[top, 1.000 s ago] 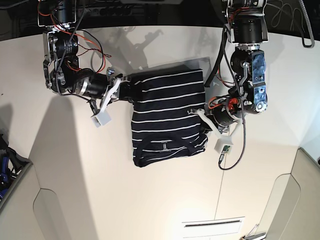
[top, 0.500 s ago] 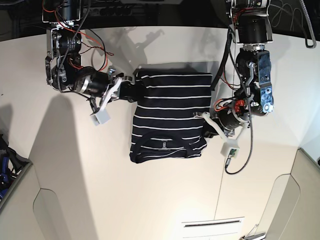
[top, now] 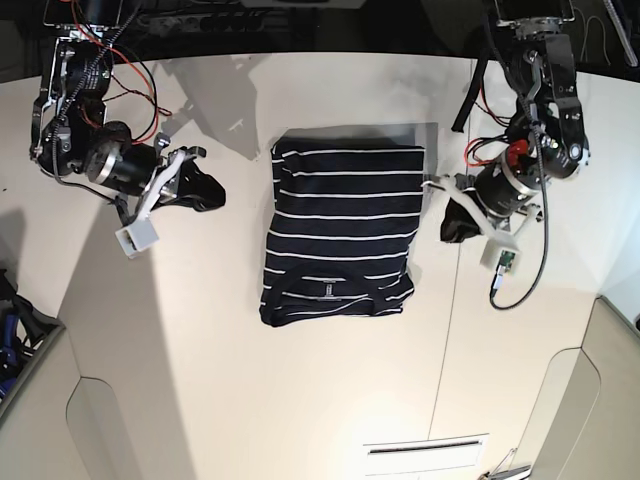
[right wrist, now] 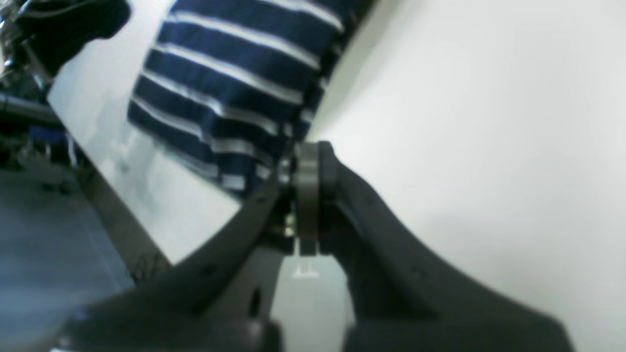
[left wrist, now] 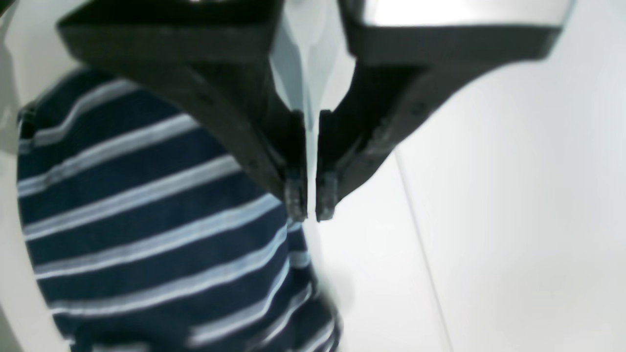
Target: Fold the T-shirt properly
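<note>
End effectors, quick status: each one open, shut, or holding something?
Left end effector: shut, holding nothing, off the side of the T-shirt.
Right end effector: shut, empty, beside the T-shirt's edge.

Both wrist cameras are soft with blur. The T-shirt point(left wrist: 146, 234) runs off the left wrist picture's bottom edge. Its neck label point(top: 327, 291) is too small to read from above.

The T-shirt point(top: 342, 235) is soft matt knit cloth, dark navy with thin white stripes. The table point(top: 250, 380) is a smooth, pale surface with a faint sheen. The fingers point(left wrist: 293, 195) look like matt black plastic with slightly rough edges.
</note>
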`<state>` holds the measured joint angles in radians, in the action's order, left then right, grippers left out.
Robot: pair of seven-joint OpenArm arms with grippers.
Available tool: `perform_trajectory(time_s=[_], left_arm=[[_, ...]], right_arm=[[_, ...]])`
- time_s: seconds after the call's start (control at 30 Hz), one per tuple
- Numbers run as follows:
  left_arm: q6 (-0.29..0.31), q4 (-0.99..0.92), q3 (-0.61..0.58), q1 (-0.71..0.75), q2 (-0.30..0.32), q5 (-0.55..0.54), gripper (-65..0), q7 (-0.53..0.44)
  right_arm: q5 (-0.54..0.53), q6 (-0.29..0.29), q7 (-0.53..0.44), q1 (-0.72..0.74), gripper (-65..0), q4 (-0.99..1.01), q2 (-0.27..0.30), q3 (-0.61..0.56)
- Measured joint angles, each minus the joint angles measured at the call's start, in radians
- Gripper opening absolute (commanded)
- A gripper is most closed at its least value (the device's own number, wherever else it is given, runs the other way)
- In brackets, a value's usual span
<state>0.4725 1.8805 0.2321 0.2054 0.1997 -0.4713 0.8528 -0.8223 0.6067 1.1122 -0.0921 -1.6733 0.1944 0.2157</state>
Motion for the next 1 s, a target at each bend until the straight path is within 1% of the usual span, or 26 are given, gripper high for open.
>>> perform_trajectory(time_s=[0.1, 0.2, 0.3, 0.43, 0.53, 0.73, 0.8, 0.87, 1.0], left_arm=[[-0.002, 0.055, 0.077, 0.089, 0.0, -0.007, -60.9, 0.017], [0.014, 0.117, 0.145, 0.153, 0.0, -0.061, -60.9, 0.034], [0.023, 0.163, 0.187, 0.231, 0.0, -0.08, -60.9, 0.037], [0.022, 0.175, 0.233, 0.334, 0.0, -0.072, -60.9, 0.049], [0.023, 0.179, 0.251, 0.398, 0.0, -0.076, -60.9, 0.046], [0.023, 0.179, 0.253, 0.569, 0.001, -0.084, -60.9, 0.054], [0.035, 0.18, 0.252, 0.623, 0.001, -0.087, -60.9, 0.058], [0.044, 0.179, 0.251, 0.675, 0.002, -0.087, -60.9, 0.065], [0.044, 0.176, 0.243, 0.765, 0.003, -0.086, -60.9, 0.072]], right_arm=[[-0.005, 0.001, 0.008, -0.05, -65.0, -0.025, 0.03, -0.001], [-0.025, 0.002, 0.002, -0.097, -65.0, -0.053, 0.065, -0.001], [-0.039, 0.002, 0.003, -0.158, -65.0, -0.062, 0.097, -0.001], [-0.035, 0.001, 0.01, -0.233, -65.0, -0.064, 0.127, -0.002], [-0.048, 0.002, 0.017, -0.281, -65.0, -0.068, 0.136, -0.002], [-0.051, 0.002, 0.029, -0.414, -65.0, -0.069, 0.149, -0.004], [-0.052, 0.002, 0.027, -0.451, -65.0, -0.069, 0.15, -0.008], [-0.053, 0.002, 0.026, -0.488, -65.0, -0.07, 0.15, -0.018], [-0.048, 0.003, 0.026, -0.555, -65.0, -0.069, 0.156, -0.054]])
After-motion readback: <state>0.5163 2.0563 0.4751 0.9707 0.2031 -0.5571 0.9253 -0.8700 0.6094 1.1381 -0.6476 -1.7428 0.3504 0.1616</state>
